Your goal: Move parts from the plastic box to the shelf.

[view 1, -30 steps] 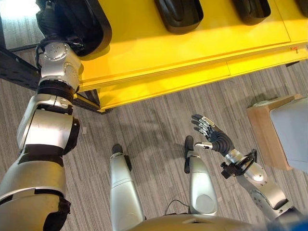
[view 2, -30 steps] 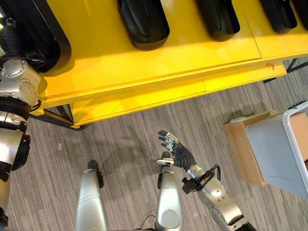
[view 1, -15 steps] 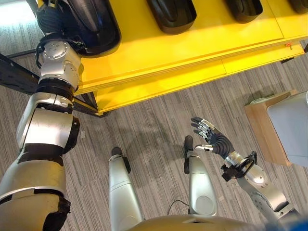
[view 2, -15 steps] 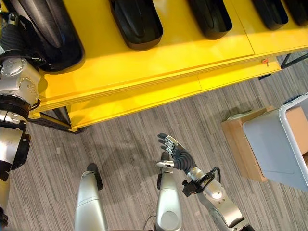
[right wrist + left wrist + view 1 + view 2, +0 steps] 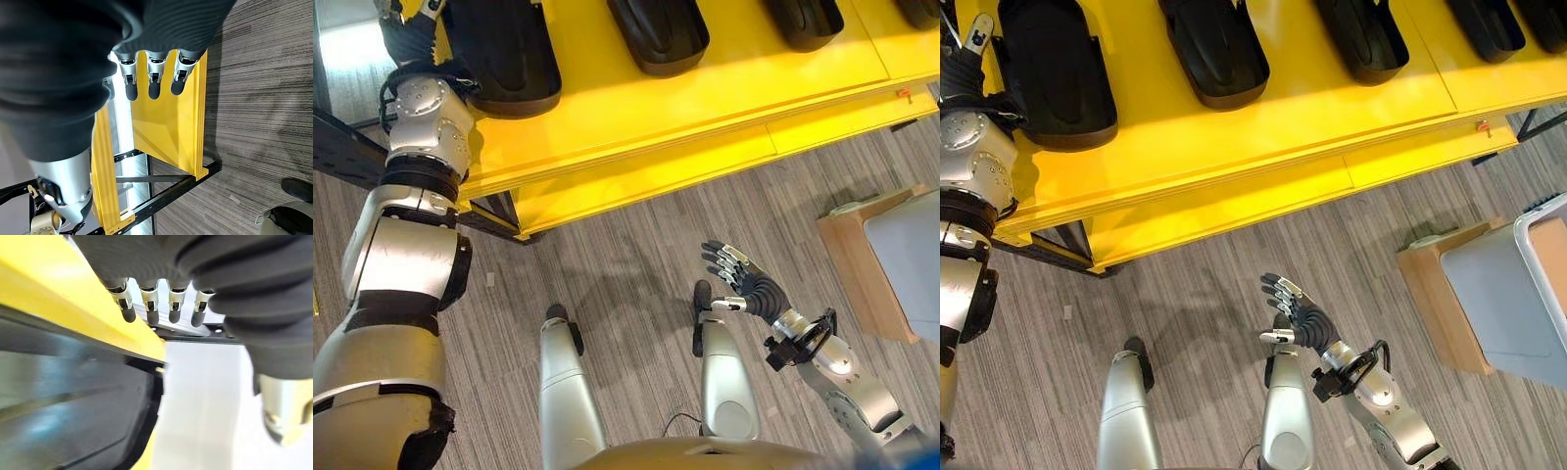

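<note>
Several black moulded parts lie in a row on the yellow shelf (image 5: 1263, 127). The leftmost part (image 5: 1056, 73) rests flat near the shelf's left end. My left hand (image 5: 967, 54) is up beside that part's left edge, open and holding nothing. In the left wrist view its straight fingers (image 5: 149, 308) reach over the shelf edge (image 5: 58, 298), with the black part (image 5: 73, 421) close below. My right hand (image 5: 749, 284) hangs open and empty over the floor in front of the shelf. The grey plastic box (image 5: 1503, 304) is at the far right.
The plastic box sits on a low wooden stand (image 5: 857, 259) at the right. More black parts (image 5: 1212, 49) (image 5: 1361, 39) fill the shelf to the right. A black metal frame (image 5: 352, 147) carries the shelf at its left end. Striped grey carpet (image 5: 626, 255) lies below.
The leftmost black part has come further onto the shelf and now lies flat, with my left hand off it at its left side. The view has shifted slightly. My right hand has barely moved.
</note>
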Controlling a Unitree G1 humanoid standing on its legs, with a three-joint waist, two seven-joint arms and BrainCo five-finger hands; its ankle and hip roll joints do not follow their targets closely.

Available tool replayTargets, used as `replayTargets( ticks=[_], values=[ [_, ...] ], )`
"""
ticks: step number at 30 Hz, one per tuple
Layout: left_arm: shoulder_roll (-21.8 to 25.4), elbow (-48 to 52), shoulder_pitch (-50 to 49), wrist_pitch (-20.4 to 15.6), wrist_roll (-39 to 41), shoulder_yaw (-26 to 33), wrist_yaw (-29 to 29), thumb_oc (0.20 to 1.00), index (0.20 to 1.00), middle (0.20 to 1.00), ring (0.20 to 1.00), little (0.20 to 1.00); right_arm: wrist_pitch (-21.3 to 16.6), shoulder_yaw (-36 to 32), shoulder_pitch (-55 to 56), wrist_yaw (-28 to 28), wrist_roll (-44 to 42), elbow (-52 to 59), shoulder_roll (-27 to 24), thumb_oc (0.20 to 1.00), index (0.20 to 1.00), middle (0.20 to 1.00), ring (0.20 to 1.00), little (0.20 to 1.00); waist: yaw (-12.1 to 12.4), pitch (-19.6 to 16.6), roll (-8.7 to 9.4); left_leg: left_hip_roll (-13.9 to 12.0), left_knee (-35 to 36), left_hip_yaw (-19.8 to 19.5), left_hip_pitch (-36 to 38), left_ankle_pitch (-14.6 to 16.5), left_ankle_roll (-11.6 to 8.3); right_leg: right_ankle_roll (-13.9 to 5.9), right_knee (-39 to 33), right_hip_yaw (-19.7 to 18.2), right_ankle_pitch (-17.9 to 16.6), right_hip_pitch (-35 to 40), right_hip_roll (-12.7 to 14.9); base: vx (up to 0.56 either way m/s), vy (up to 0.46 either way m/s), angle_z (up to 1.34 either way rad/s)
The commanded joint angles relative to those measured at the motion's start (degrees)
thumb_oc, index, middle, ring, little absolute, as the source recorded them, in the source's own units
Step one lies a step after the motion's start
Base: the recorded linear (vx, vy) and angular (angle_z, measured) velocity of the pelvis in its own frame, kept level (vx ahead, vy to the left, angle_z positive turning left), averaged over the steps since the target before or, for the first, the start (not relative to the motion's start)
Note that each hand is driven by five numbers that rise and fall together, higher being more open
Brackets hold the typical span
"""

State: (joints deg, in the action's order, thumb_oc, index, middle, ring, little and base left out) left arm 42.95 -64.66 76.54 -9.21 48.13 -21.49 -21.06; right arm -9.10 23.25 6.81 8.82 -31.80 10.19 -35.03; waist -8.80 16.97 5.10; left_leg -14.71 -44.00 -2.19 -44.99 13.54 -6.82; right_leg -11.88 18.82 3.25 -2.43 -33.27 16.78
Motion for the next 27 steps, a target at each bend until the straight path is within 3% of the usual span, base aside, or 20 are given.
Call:
replayTargets(
  ticks=[1,9,16,19,21,23,27],
  values=[
    [5.3,-1.4,8.1,-3.8,-1.2,-0.3,0.3,1.000,1.000,1.000,1.000,1.000,-2.1,-3.7,-1.4,0.6,-2.2,1.6,-4.1,1.000,1.000,1.000,1.000,1.000,0.4,-0.4,-1.81,-1.8,9.8,0.0,4.2,-8.7,-2.14,-0.57,8.5,-2.1,5.4,2.4,3.0,-0.12,-0.009,0.09],
    [7.3,8.1,8.5,-6.8,-3.6,-4.8,0.6,1.000,1.000,1.000,1.000,1.000,-2.7,-5.0,-1.3,0.7,-1.1,0.9,-3.9,1.000,1.000,1.000,1.000,1.000,1.7,-0.7,-3.01,-1.4,13.0,0.0,7.3,-10.4,-2.94,-0.49,7.3,-1.2,5.1,5.7,3.3,-0.03,-0.031,0.06],
    [11.6,32.2,-6.0,-10.5,-12.7,-4.3,1.0,1.000,1.000,1.000,1.000,1.000,-3.7,-6.3,0.2,1.2,0.1,0.5,-1.5,1.000,1.000,1.000,1.000,1.000,3.1,-0.3,-3.86,-1.1,15.4,-0.1,10.2,-11.7,-3.23,-0.20,6.9,-0.7,5.4,8.1,3.5,-0.02,-0.024,0.05],
    [12.8,42.0,-15.1,-10.8,-21.7,-1.7,0.5,1.000,1.000,1.000,1.000,1.000,-4.2,-7.0,1.0,1.4,0.6,0.2,-0.9,1.000,1.000,1.000,1.000,1.000,3.5,-0.3,-3.94,-1.1,16.5,0.0,11.5,-12.1,-3.45,-0.10,6.6,-0.6,5.5,9.1,3.5,0.00,-0.018,0.05],
    [14.3,49.6,-20.7,-9.8,-33.2,-0.8,0.0,1.000,1.000,1.000,1.000,1.000,-4.6,-8.1,1.3,1.5,0.8,0.2,-0.4,1.000,1.000,1.000,1.000,1.000,4.0,-0.1,-3.80,-1.1,17.2,0.0,12.5,-12.3,-3.66,-0.04,6.3,-0.6,5.5,9.9,3.5,0.00,-0.013,0.02],
    [13.7,51.9,-24.1,-9.7,-35.6,1.4,-0.5,1.000,1.000,1.000,1.000,1.000,-4.5,-8.1,1.3,1.7,1.0,0.2,-0.5,1.000,1.000,1.000,1.000,1.000,3.9,-0.2,-3.88,-1.1,17.7,0.3,13.1,-12.4,-3.73,-0.04,6.0,-0.7,5.5,10.3,3.5,0.00,0.000,0.00],
    [9.6,59.4,-35.2,-6.6,-52.7,4.9,-0.3,1.000,1.000,1.000,1.000,1.000,-4.8,-10.0,1.6,1.2,2.0,0.7,0.5,1.000,1.000,1.000,1.000,1.000,4.1,-0.5,-3.65,-1.4,19.1,0.7,15.1,-12.5,-4.06,0.03,5.1,-0.6,5.7,11.7,3.5,0.02,-0.008,0.00]
  ],
)
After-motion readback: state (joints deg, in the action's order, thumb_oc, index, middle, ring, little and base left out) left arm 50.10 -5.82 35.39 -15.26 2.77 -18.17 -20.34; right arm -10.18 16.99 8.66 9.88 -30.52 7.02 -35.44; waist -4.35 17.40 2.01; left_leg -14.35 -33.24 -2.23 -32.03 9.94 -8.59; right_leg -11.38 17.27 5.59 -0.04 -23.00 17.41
